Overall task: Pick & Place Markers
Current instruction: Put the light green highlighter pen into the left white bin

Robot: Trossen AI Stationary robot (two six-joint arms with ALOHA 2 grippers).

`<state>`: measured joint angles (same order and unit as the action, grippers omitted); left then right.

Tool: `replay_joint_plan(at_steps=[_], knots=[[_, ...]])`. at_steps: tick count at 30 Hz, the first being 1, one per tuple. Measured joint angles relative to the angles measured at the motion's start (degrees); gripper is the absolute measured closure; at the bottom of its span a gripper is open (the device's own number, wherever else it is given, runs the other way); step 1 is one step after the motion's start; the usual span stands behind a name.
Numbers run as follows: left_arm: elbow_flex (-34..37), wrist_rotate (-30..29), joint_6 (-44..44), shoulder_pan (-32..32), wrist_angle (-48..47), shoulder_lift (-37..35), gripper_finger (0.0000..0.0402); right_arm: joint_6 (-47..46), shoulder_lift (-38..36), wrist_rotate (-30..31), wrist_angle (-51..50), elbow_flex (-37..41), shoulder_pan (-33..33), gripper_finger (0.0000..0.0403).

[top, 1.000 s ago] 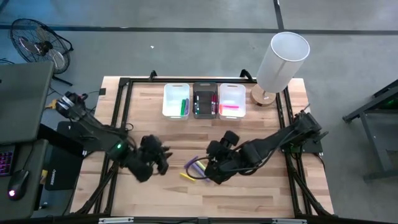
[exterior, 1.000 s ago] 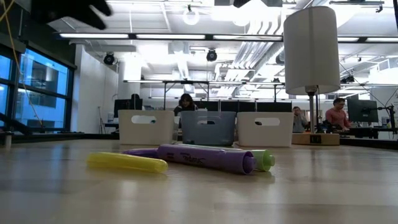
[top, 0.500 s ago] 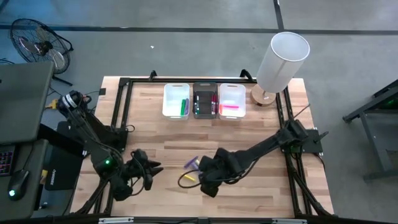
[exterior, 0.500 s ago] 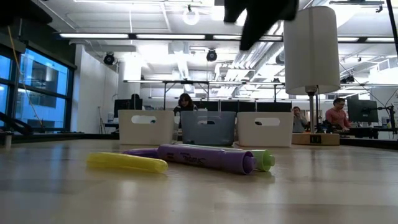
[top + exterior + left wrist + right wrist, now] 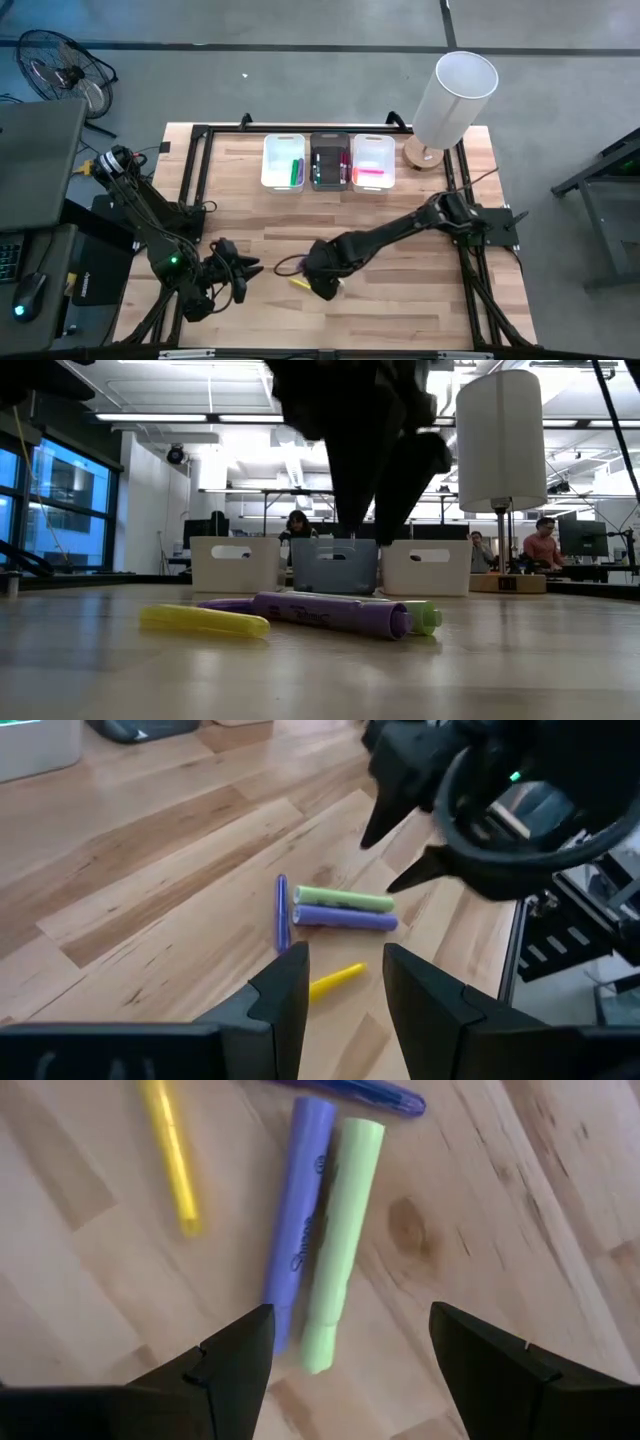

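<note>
Several markers lie flat in a loose cluster on the wooden table: a yellow marker (image 5: 170, 1155), a purple highlighter (image 5: 300, 1220) side by side with a green highlighter (image 5: 340, 1240), and a slim purple pen (image 5: 350, 1092). My right gripper (image 5: 350, 1380) hangs open just above the purple and green highlighters, fingers pointing down and touching nothing; the low view shows it (image 5: 368, 525) clear of them. My left gripper (image 5: 345, 995) stands open and empty to the left of the cluster (image 5: 248, 272), looking toward it.
Three bins stand in a row at the far side: a white bin (image 5: 283, 162), a dark bin (image 5: 330, 160) and a white bin (image 5: 373, 163), each with markers inside. A white lamp (image 5: 455, 95) stands at the far right corner. Bare wood lies around the cluster.
My right gripper has come down and toward the table's left, tipping to point straight down over the markers, and has stayed open. My left gripper drew back toward the near left corner, then kept still. The markers have not moved.
</note>
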<state>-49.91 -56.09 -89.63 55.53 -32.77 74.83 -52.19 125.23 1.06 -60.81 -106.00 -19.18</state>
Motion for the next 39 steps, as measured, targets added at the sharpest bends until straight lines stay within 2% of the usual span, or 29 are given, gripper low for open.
replay_joint_plan(at_steps=[11, 22, 39], knots=[[0.0, -0.6, -0.7, 0.0, 0.0, 0.0, 0.0273, 1.2, 4.3, -4.5, 0.6, 0.0, 0.9, 0.0147], [0.0, -0.6, -0.9, 0.0, 0.1, 0.0, 0.0273, -3.1, 4.9, -1.5, -1.1, 0.0, -0.2, 0.0147], [0.0, -0.4, -2.2, 0.0, 0.2, 0.0, 0.0273, -2.8, 5.4, 1.1, -1.9, 0.0, -1.8, 0.0147]])
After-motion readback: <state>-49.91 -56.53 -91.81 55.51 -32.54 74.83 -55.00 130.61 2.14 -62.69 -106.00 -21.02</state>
